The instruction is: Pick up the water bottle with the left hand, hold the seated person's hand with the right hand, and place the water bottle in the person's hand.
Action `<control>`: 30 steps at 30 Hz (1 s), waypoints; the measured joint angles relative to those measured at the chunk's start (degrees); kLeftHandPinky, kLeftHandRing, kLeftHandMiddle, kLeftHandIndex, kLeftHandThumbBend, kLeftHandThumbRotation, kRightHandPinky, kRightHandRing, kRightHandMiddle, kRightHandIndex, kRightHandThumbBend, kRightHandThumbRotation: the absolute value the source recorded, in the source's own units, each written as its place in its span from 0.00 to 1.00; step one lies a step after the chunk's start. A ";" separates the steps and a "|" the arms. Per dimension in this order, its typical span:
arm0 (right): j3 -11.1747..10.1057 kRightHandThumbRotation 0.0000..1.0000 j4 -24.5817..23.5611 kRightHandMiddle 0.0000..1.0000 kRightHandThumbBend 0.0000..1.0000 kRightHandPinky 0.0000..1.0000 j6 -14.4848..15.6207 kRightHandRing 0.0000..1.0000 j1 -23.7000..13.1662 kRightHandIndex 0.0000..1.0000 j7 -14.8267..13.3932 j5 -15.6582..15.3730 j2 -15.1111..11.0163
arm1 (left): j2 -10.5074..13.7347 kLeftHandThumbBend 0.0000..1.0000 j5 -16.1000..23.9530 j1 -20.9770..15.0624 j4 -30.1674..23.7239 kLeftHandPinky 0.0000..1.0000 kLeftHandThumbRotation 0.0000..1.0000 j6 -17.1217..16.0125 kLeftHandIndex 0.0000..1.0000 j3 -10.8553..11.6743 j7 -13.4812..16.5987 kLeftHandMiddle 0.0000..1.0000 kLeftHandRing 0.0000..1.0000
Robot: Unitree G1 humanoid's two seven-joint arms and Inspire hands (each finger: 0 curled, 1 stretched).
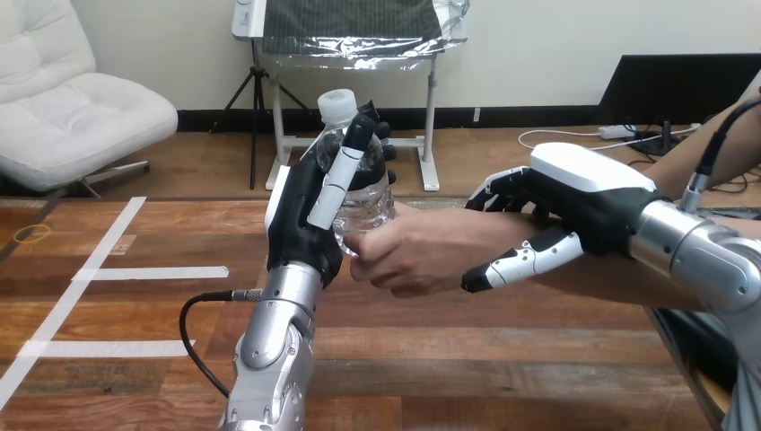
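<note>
Left hand [301, 215] clamps the clear plastic water bottle [370, 205]. Beside it, right hand [583, 193] encircles the person's wrist [494, 235]. Releasing early risks a drop.

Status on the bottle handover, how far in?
Done: left hand has the bottle up off the table; right hand fingers curl round the person's wrist. In hand: bottle's base is at the person's hand. To do: left hand lets go.

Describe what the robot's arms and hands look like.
The left forearm and right forearm are rounded silver metal. The left hand and right hand are black with white back shells and black-and-white jointed fingers. A black cable loops from the left wrist.
</note>
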 measured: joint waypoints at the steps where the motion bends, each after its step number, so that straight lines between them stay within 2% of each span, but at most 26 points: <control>1: -0.13 0.64 -0.11 0.68 1.00 0.52 0.00 0.66 0.18 0.72 0.00 0.08 0.00 | 0.04 0.72 0.14 0.06 -0.17 0.77 0.74 0.00 0.81 -0.02 0.06 0.82 0.81; 6: -0.49 0.66 -0.22 0.68 1.00 0.52 -0.33 0.65 0.80 0.72 0.00 0.75 0.00 | 0.78 0.73 2.71 0.36 -1.22 0.90 0.78 0.30 0.85 -0.35 1.37 0.87 0.88; 10: -0.61 0.67 -0.38 0.70 1.00 0.55 -0.36 0.69 1.16 0.73 0.23 1.07 0.00 | 1.10 0.72 4.54 0.74 -2.52 0.97 0.83 1.09 0.90 -0.62 2.35 0.92 0.94; 15: -0.90 0.69 -1.04 0.74 1.00 0.57 0.33 0.73 1.86 0.76 0.41 1.71 0.01 | 1.29 0.73 6.25 1.46 -4.21 0.99 0.84 1.59 0.94 -0.96 3.44 0.95 0.98; 24: -1.51 0.73 -2.32 0.82 1.00 0.60 1.22 0.80 3.14 0.84 0.32 2.37 0.03 | 1.40 0.77 7.05 3.26 -7.13 1.00 0.90 2.34 0.98 -1.44 4.79 0.99 1.00; 30: -2.61 0.82 -2.80 0.87 1.00 0.62 1.22 0.85 4.40 0.89 -1.11 4.19 0.47 | 1.51 0.86 8.37 4.73 -9.23 1.00 0.97 2.57 1.00 -1.83 5.88 1.00 1.00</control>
